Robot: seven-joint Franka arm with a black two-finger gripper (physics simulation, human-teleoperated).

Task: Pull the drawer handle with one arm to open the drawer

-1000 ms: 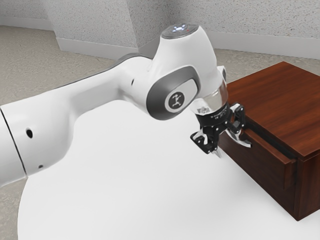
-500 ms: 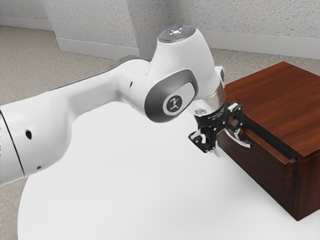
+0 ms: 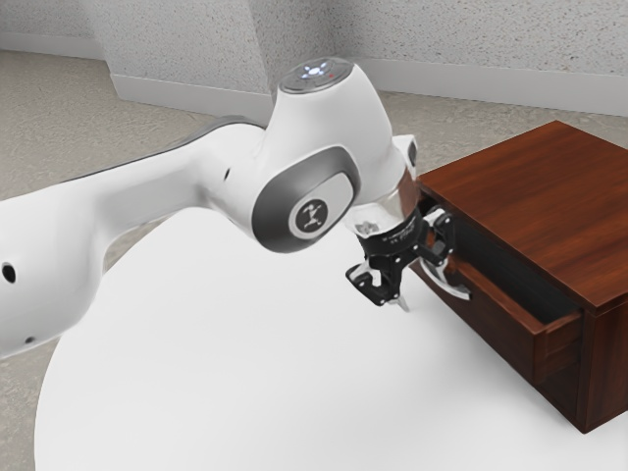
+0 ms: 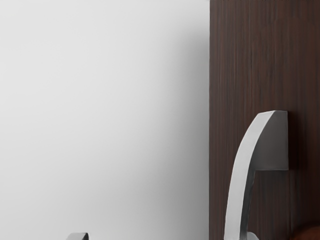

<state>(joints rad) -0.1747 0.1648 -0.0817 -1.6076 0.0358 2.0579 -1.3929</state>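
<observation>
Handle: a silver bow (image 3: 449, 283) fixed to the drawer (image 3: 505, 312) front, at the end nearest the arm. In the wrist view it curves away from the dark wood just beside the tool.
Drawer: it stands partly out of the cabinet (image 3: 549, 191), with a dark gap showing behind its front.
Handling: we judge the handle to be rigid metal, smooth and so apt to slip under a loose hold. The drawer looks like solid wood, stiff and not fragile. It should slide with steady resistance if drawn straight along its run, and it may bind if pulled askew.
Where to hold: we would take the middle of the bow, with one finger behind it and the pull square to the drawer front.
Tool: black and two-fingered (image 3: 420, 287), set at the handle with its fingers wide apart. The outer fingertip (image 3: 400, 303) hangs clear of the wood, while the other lies in by the bow. We read this as a hook, not a clamp.
Progress: we judge the task to be well under way, with more travel left before the drawer is fully open.
Table: a white round top (image 3: 245, 392) carries the cabinet at the exterior view's right.
Arm: white (image 3: 196, 211), it reaches in from the exterior view's left.
Surround: speckled floor (image 3: 59, 98).
</observation>
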